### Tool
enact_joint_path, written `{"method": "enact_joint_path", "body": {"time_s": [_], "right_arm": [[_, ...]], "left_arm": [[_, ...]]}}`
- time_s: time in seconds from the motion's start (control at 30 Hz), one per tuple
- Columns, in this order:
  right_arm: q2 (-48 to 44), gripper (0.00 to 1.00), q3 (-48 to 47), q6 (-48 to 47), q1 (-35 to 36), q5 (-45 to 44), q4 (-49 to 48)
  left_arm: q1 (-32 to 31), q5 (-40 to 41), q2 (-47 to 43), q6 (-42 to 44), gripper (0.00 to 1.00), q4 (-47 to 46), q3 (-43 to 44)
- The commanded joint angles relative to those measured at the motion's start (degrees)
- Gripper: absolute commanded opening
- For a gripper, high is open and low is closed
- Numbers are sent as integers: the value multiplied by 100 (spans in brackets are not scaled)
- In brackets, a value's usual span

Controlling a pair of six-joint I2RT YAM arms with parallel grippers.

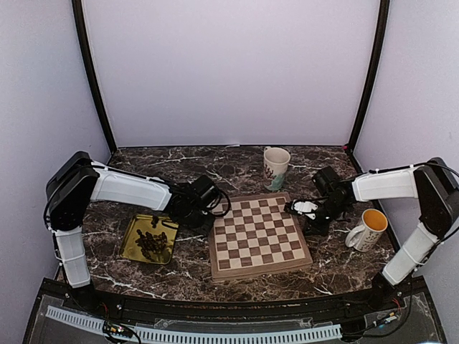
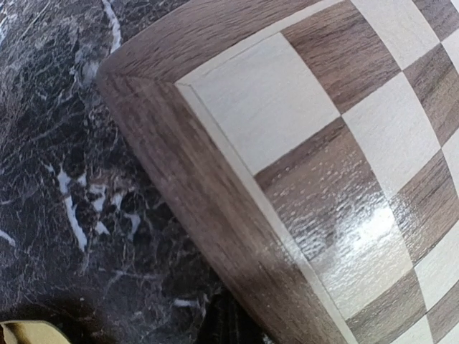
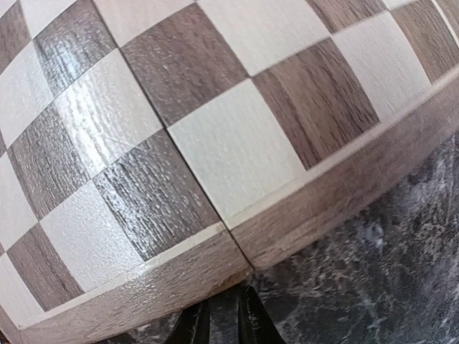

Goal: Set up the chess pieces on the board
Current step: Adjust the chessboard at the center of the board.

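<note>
The board (image 1: 259, 235) lies flat in the middle of the table, with no pieces on it. The chess pieces (image 1: 152, 244) lie heaped in a gold tray (image 1: 129, 240) left of the board. My left gripper (image 1: 214, 215) is low beside the board's far left corner. In the left wrist view only a dark tip of it (image 2: 229, 324) shows against the wooden rim (image 2: 208, 208), and it looks shut and empty. My right gripper (image 1: 307, 223) is low at the board's right edge. In the right wrist view its tips (image 3: 224, 324) are close together at the rim's seam (image 3: 240, 251), holding nothing.
A white patterned mug (image 1: 276, 163) stands behind the board. A white mug with an orange inside (image 1: 368, 229) stands right of my right gripper. The tray's corner shows in the left wrist view (image 2: 29, 333). The table is dark marble (image 1: 179, 279) with walls on three sides.
</note>
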State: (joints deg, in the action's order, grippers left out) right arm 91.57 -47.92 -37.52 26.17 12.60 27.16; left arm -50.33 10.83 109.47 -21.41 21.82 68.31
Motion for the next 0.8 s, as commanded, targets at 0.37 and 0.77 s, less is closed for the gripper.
{"method": "enact_joint_path", "body": {"time_s": [0.37,0.77], "right_arm": [[-856,18,-249,-10,-119,-320,657],[-2402,28,-510,577,-597,1157,343]], "left_arm": [[68,581,-1211,242,0,267,108],[890,692,-2538,288,26,714,-157]]}}
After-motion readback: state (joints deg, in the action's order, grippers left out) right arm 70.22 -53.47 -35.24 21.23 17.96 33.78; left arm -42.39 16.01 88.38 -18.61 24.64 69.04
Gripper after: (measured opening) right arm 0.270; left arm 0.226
